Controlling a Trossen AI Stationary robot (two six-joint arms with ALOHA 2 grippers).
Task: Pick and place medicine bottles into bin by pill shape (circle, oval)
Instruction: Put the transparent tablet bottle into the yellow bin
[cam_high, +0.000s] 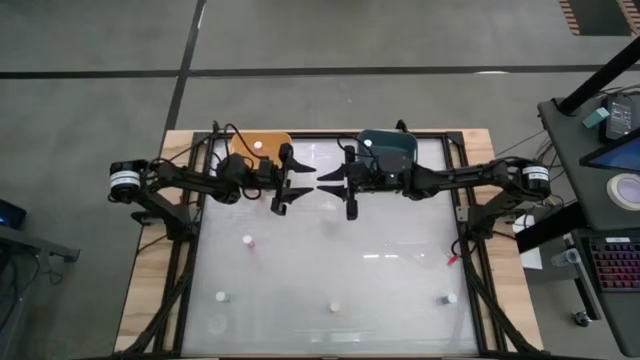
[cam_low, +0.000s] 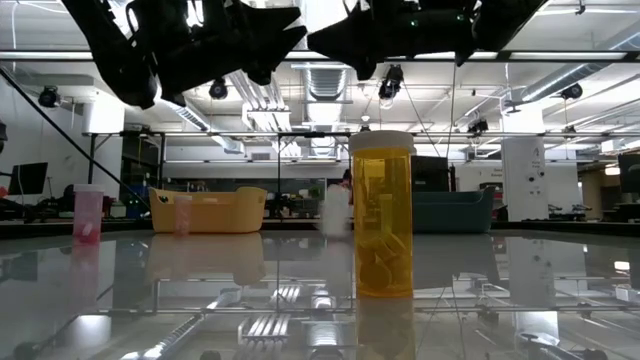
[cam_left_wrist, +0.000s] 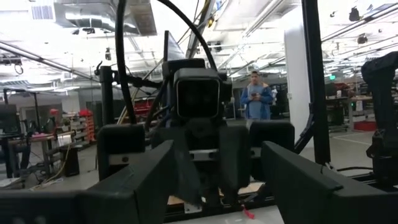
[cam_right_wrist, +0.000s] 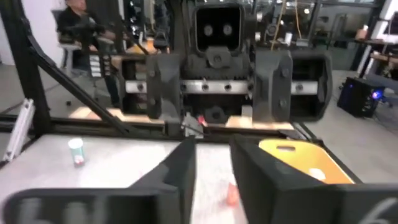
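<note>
Two bins are sitting side by side at the table's (cam_high: 300, 300) far edge, the left bin (cam_high: 262, 143) just behind the left arm's wrist and the right bin (cam_high: 390, 145) behind the right arm's. The left gripper (cam_high: 297, 187) and right gripper (cam_high: 333, 185) are hanging above the surface, facing each other tip to tip near the middle (the left part open, the right nearly closed). Medicine bottles are standing well apart across the nearer half: one (cam_high: 247, 241) left of centre, one (cam_high: 221, 296) near the front left, one (cam_high: 335, 306) at front centre and one (cam_high: 452, 297) at front right.
</note>
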